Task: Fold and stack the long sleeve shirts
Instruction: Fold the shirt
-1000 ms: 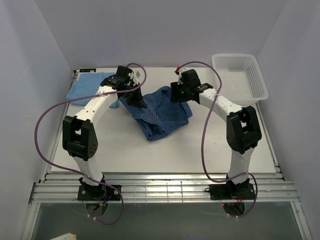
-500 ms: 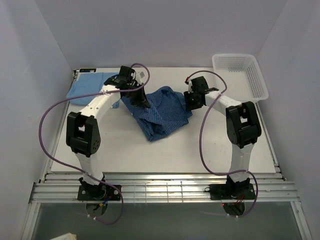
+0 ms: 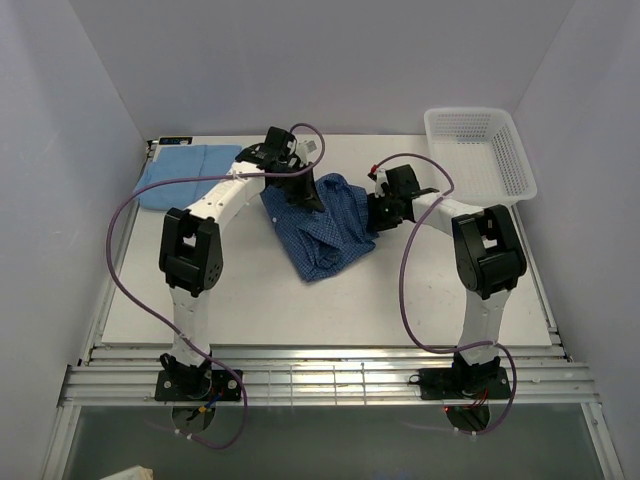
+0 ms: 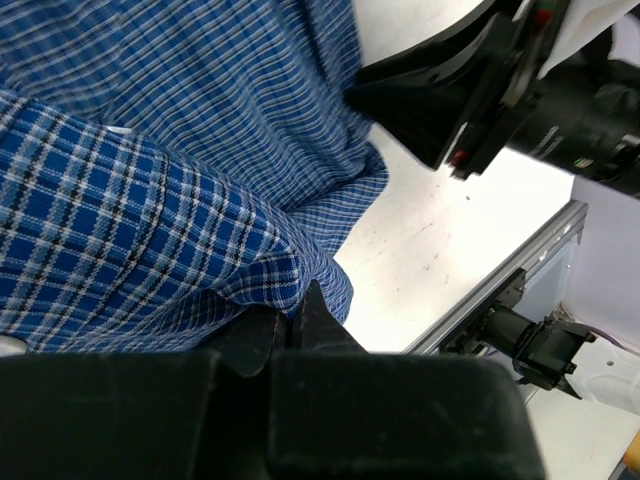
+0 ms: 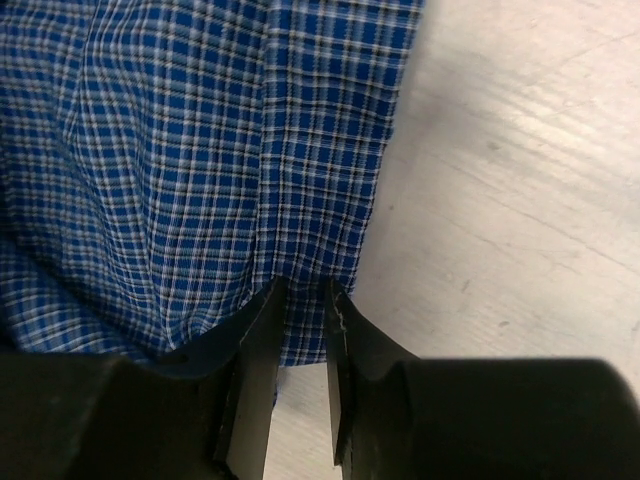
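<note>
The dark checked shirt (image 3: 322, 228) lies bunched near the middle of the table (image 3: 300, 300), and both arms are on it. The left gripper (image 4: 293, 322) is closed tight on a doubled fold at the shirt's far left side. The right gripper (image 5: 300, 320) has its fingers drawn in to a narrow gap and still closing at the shirt's right edge. The light blue shirt (image 3: 178, 172) sits flat in the far left corner, well apart from the work, and looks already folded, though its layers are too small to make out. The white basket (image 3: 480, 150) stands untouched in the far right corner. This reads as the spreading or first fold of the checked shirt, so the task is perhaps halfway. The next move calls for the right grip to close and both to hold while the cloth is drawn taut and laid flat, since a slack pull would only crumple it more
</note>
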Motion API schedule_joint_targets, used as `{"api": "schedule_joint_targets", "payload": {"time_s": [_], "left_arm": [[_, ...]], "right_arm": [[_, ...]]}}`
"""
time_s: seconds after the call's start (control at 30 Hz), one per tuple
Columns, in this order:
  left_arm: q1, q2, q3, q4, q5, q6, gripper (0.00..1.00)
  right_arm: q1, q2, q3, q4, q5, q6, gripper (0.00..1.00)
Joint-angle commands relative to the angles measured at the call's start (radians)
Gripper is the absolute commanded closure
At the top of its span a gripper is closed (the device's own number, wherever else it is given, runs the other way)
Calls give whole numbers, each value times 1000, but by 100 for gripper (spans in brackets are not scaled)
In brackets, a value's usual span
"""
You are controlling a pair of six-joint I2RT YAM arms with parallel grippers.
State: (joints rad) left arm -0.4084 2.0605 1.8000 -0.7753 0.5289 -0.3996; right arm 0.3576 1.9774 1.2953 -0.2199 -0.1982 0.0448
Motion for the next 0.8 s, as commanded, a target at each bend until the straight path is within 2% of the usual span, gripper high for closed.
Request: {"api": "schedule_joint_targets", "payload": {"time_s": [0.0,0.13,0.23,0.53,0.77], "left_arm": [[-36,27,77,33,78,13,100],[-61,75,128,36,102,15,100],[-73,121,171,36,120,10,100],[-86,243,315,97,194,-18,100],[-104,306,335,244,301,-48,100]], "right_arm": [[9,1,-65,-26,-76,24,72],[11,-6,-77,-26,-79,39,72],[9,-21,-80,-36,-20,52,72],[6,-87,-44,-111,393,52,75],[-3,-49,-21,-105,221,-14,78]]}}
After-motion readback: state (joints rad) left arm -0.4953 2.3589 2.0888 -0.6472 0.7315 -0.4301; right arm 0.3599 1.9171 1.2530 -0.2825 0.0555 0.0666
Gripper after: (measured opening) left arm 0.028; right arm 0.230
